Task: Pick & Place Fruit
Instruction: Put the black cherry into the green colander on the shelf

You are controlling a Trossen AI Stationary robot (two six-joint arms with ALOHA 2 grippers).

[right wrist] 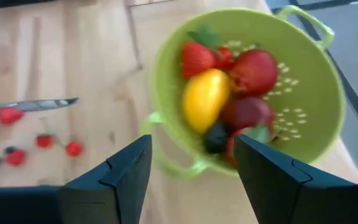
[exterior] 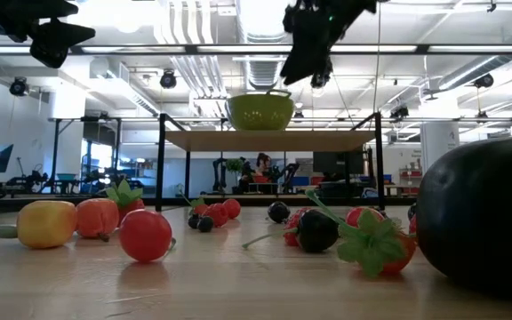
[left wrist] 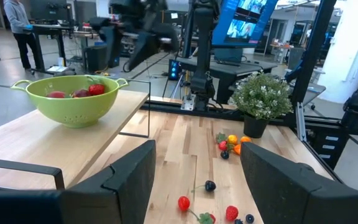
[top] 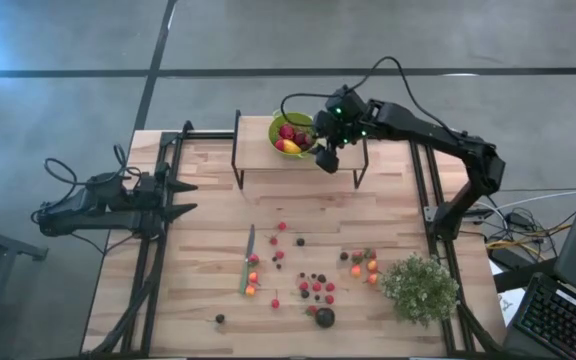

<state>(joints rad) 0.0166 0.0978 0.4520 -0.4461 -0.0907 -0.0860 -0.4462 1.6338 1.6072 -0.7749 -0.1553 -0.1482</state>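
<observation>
Fruit (top: 317, 289) lies mostly unpicked in the high view: red, dark and orange pieces are scattered over the lower middle of the frame, with the big dark one (top: 325, 318) lowest. A few pieces already sit in the colander (top: 309, 128) on the shelf (top: 253, 155) at upper centre. By my reckoning the job is early, with far more left than done. The right gripper (top: 326, 158) hovers beside the colander's lower right rim, its fingers parted and empty. The left gripper (top: 180, 198) waits at the left edge, spread wide, holding nothing. A knife (top: 248, 258) lies among the leftmost pieces and a plant (top: 420, 288) stands at lower right, close to the orange cluster; both could crowd a reach.

In the low view, the fruit fills the foreground, the big dark piece (exterior: 483, 218) at the right edge, and the colander (exterior: 260, 111) sits up on the shelf at centre.

In the left wrist view, the colander (left wrist: 73, 99) shows at left with red pieces inside, loose fruit at lower centre, and the plant (left wrist: 261, 96) to the right. A person (left wrist: 18, 25) stands at upper left, well off the table.

In the right wrist view, the colander (right wrist: 316, 112) holds red, yellow and dark pieces between the parted fingers (right wrist: 114, 177).
</observation>
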